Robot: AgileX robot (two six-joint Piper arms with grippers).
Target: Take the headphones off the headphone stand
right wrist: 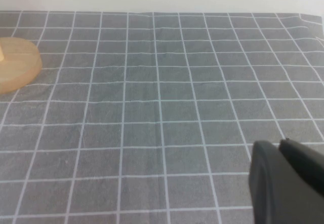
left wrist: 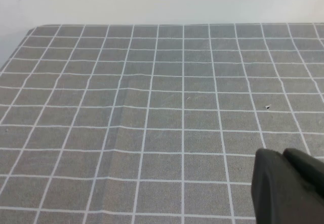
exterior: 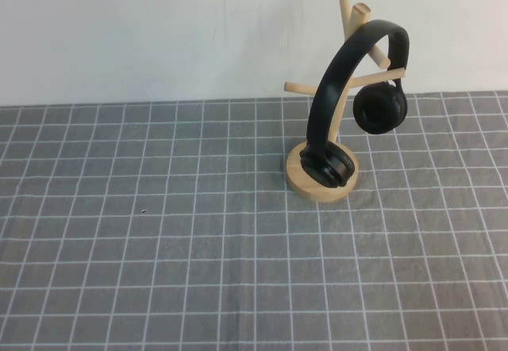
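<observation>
While headphones (exterior: 349, 97) hang on stand (exterior: 321, 178), grippers (left wrist: 288, 188) (right wrist: 286, 181) low, closed.

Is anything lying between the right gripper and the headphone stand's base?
No. In the right wrist view only bare grid cloth stretches from the shut right gripper to the headphone stand.

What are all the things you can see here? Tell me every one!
headphones: one, black, hanging on the stand, one earcup down by the base
headphone stand: one, light wood, just right of centre, toward the back of the table
tablecloth: one, grey with white grid lines, covering the table
wall: white, behind the table
left gripper: one, black, shut, low over bare cloth, away from the stand
right gripper: one, black, shut, over bare cloth, short of the stand
</observation>
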